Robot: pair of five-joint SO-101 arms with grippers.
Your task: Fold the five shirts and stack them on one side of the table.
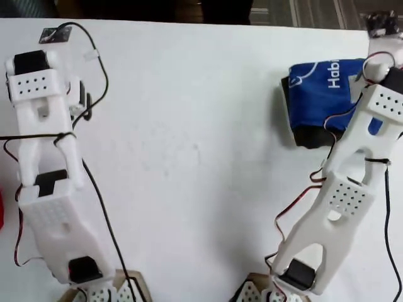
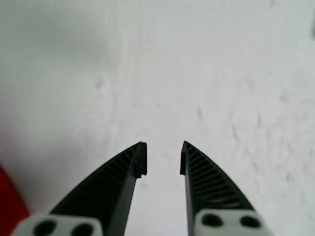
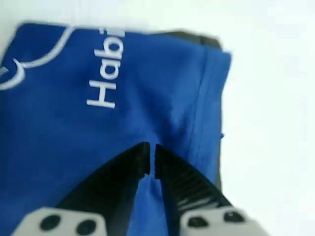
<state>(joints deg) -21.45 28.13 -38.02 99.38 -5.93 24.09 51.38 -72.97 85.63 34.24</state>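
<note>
A folded blue shirt (image 1: 321, 88) with white print lies at the table's right side on top of a dark shirt (image 1: 308, 135). The right arm (image 1: 352, 170) stretches over this stack. In the right wrist view my right gripper (image 3: 150, 157) is just above the blue shirt (image 3: 98, 123), its fingers shut with only a sliver between the tips; the dark shirt's edge (image 3: 197, 38) peeks out beyond. The left arm (image 1: 44, 126) stands at the table's left. My left gripper (image 2: 162, 157) is open over bare white table, holding nothing.
A red thing (image 1: 1, 211) shows at the table's left edge, and again as the red thing (image 2: 10, 201) beside the left gripper. A small black part of the left arm with a cable shows at the back left. White tabletop (image 1: 189, 157) spreads between the arms.
</note>
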